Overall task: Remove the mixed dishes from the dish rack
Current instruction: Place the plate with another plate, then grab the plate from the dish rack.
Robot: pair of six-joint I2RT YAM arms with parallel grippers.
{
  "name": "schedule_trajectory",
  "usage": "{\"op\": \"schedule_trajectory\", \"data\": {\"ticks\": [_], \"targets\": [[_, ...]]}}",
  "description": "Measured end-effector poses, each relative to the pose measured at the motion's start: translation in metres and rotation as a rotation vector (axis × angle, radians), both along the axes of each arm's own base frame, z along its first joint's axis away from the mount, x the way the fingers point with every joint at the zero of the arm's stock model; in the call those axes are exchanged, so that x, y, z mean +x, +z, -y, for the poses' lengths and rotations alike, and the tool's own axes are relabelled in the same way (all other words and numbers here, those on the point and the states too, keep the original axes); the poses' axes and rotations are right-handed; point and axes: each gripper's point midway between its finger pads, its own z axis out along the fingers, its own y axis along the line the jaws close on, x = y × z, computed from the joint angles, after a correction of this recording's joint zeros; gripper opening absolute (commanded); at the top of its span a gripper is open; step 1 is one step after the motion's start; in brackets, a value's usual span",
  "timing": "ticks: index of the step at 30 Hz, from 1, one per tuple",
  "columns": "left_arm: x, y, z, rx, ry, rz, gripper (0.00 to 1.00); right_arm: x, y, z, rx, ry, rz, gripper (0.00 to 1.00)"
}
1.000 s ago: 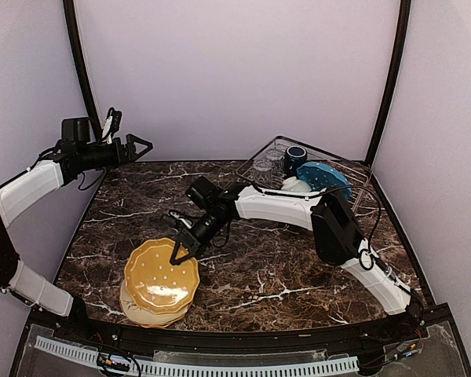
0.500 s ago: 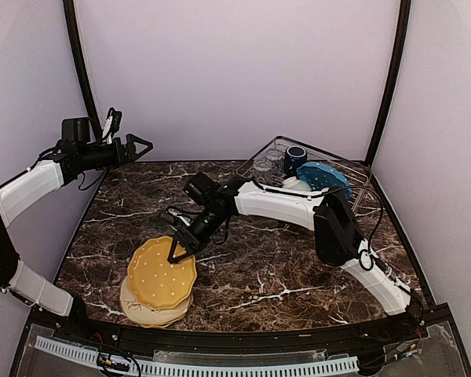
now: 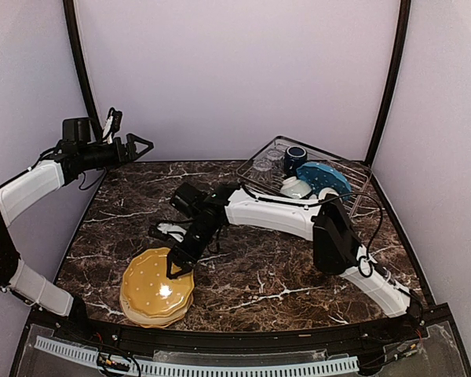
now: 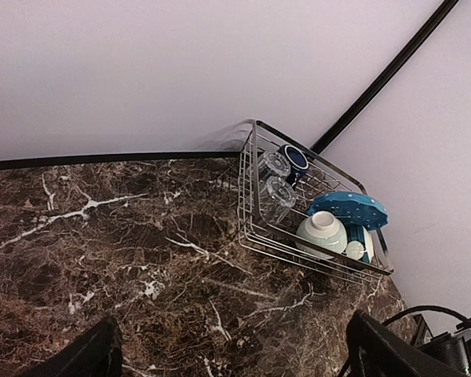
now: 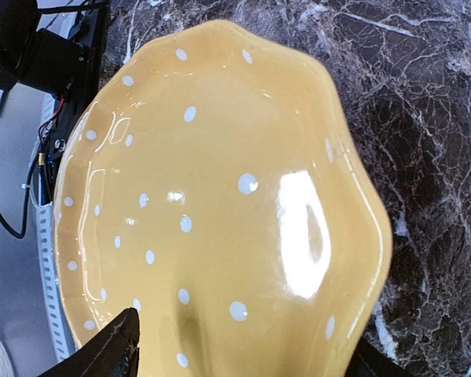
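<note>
Since a second ago, your mustard yellow plate [image 3: 158,287] has gone from a tilt in the right gripper [image 3: 175,264] to lying flat on the cream plate [image 3: 151,320], near the left end of the table's [image 3: 259,271] near edge. That gripper's fingers now stand spread over the yellow plate's far rim and grip nothing. Well apart, at the far right corner, the dish rack [image 4: 248,181] holds the blue dotted plate [image 3: 323,176], 2 white bowls [image 4: 322,233], 2 clear tumblers [image 4: 281,194] and the navy mug [image 3: 295,155]. Your left gripper [image 3: 141,144] hangs raised at the far left, fingers wide apart and empty.
</note>
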Motion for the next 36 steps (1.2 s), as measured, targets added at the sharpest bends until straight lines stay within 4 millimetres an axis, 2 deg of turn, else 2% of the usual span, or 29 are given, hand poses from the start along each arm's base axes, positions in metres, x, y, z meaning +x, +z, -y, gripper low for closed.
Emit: {"op": "schedule_trajectory", "data": {"ticks": [4, 9, 16, 19, 21, 24, 26, 30, 36], "targets": [[0.0, 0.0, 0.0, 0.0, 0.0, 0.002, 0.99, 0.005, -0.001, -0.001, -0.011, -0.006, 0.067, 0.79], [0.0, 0.001, 0.0, 0.0, 0.0, 0.004, 0.99, 0.021, 0.021, 0.002, 0.003, -0.054, 0.175, 0.81], [0.0, 0.001, 0.0, -0.001, -0.001, 0.004, 0.99, 0.048, 0.084, 0.016, 0.084, -0.148, 0.331, 0.81], [0.0, 0.001, 0.0, -0.001, -0.001, 0.004, 0.99, 0.068, 0.111, 0.028, 0.111, -0.213, 0.401, 0.81], [0.0, 0.001, 0.0, -0.001, -0.001, 0.004, 0.99, 0.086, 0.121, 0.041, 0.105, -0.265, 0.444, 0.8], [0.0, 0.001, 0.0, -0.001, -0.002, 0.004, 0.99, 0.121, 0.126, 0.074, 0.055, -0.361, 0.506, 0.79], [0.0, 0.001, 0.0, -0.001, -0.002, 0.004, 0.99, 0.146, 0.125, 0.104, -0.003, -0.435, 0.547, 0.79], [0.0, 0.001, 0.001, -0.002, -0.004, 0.004, 0.99, 0.188, 0.124, 0.18, -0.13, -0.587, 0.613, 0.77], [0.0, 0.001, 0.001, -0.003, -0.006, 0.004, 0.99, 0.238, 0.146, 0.306, -0.307, -0.854, 0.735, 0.78]]}}
